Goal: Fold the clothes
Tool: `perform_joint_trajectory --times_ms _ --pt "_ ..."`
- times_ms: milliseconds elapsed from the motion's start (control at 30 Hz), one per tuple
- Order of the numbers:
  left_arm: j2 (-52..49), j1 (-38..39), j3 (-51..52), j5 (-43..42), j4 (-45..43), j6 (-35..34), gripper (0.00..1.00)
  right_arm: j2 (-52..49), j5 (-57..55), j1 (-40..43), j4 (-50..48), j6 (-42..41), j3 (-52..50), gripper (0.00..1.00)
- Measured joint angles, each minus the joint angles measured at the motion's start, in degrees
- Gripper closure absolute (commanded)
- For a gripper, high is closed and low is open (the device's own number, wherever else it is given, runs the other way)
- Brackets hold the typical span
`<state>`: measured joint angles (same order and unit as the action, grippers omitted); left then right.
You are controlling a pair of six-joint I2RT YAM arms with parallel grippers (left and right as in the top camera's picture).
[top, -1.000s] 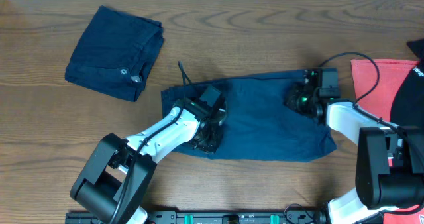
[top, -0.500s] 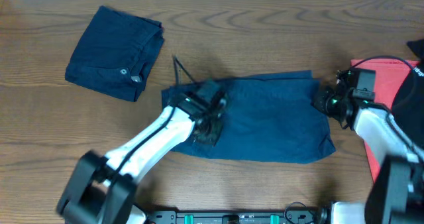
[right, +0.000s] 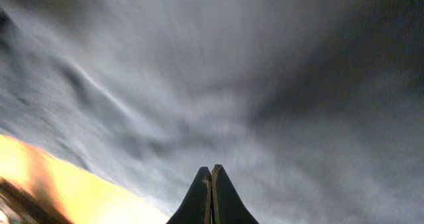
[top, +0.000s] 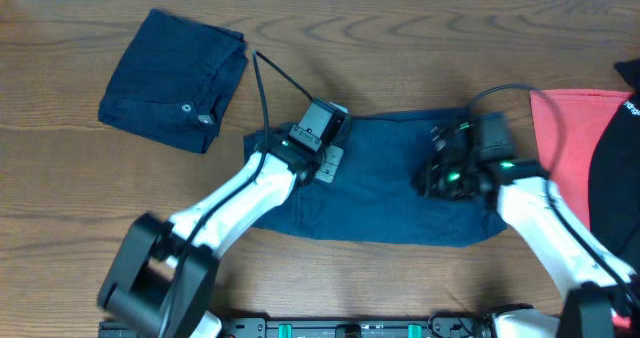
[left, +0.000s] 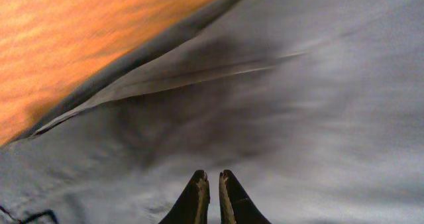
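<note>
One pair of dark navy denim clothes (top: 390, 193) lies spread flat at the table's middle. A second pair (top: 170, 73) lies folded at the back left, its silver button (top: 185, 107) showing. My left gripper (top: 325, 153) is over the spread pair's left part near its far edge; in the left wrist view its fingers (left: 213, 179) are shut over the cloth (left: 318, 105), nothing between them. My right gripper (top: 440, 173) is over the right part; its fingers (right: 212, 172) are shut over the cloth (right: 265, 71).
A red cloth (top: 565, 138) lies at the right edge with a black object (top: 615, 173) on it. Brown wooden table (top: 400, 48) lies all round the clothes. A black cable (top: 270, 73) arcs up from the left wrist.
My left gripper has moved from the spread pair's near left part toward its far edge. My right gripper swung out to the right edge, then came back inward over the cloth.
</note>
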<state>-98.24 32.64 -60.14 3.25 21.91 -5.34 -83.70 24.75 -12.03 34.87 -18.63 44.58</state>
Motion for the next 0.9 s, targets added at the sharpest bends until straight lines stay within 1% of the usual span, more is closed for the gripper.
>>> perform_joint_trajectory --times_ms 100,233,333,467,500,600,667,700,800,833,900 --pt "-2.93 -3.48 0.00 1.92 -0.55 0.44 0.91 -3.98 -5.14 -2.56 4.74 -0.81 -0.37 0.99" --pt "-4.00 -9.11 0.00 3.15 -0.76 0.72 0.90 -8.17 -12.33 -2.32 8.66 -4.09 -0.48 0.99" --pt "-3.98 -13.35 -0.11 2.73 -0.24 0.76 0.88 -8.50 -14.14 -2.10 9.46 -6.64 0.13 0.99" --pt "-2.60 -16.35 -1.68 -0.31 4.72 0.87 0.83 -8.46 -14.16 -1.88 9.51 -7.37 0.22 0.99" --pt "-1.36 -16.52 -2.36 -1.44 6.27 0.74 0.78 -8.39 -13.90 -1.86 9.51 -6.86 0.24 0.99" --pt "4.28 -16.57 -4.09 -3.91 10.71 -0.26 0.55 -7.45 -12.48 -1.86 9.51 -4.39 0.24 0.98" --pt "8.24 -16.52 -5.07 -4.98 14.34 -1.07 0.34 -4.87 -10.38 -1.86 9.01 -2.45 0.24 0.96" --pt "10.01 -16.52 -5.60 -5.33 16.81 -1.40 0.28 -3.34 -9.44 -1.86 8.46 -1.66 0.24 0.96" --pt "12.61 -16.74 -6.10 -6.29 22.71 -2.54 0.19 2.49 -7.56 -1.86 5.05 -0.13 0.28 0.96" --pt "12.61 -16.96 -5.99 -6.36 23.93 -2.99 0.16 4.31 -7.21 -1.86 3.37 0.24 0.35 0.96" --pt "11.87 -17.92 -5.11 -6.75 24.44 -4.07 0.13 5.84 -6.58 -1.86 0.55 0.68 0.48 0.96"
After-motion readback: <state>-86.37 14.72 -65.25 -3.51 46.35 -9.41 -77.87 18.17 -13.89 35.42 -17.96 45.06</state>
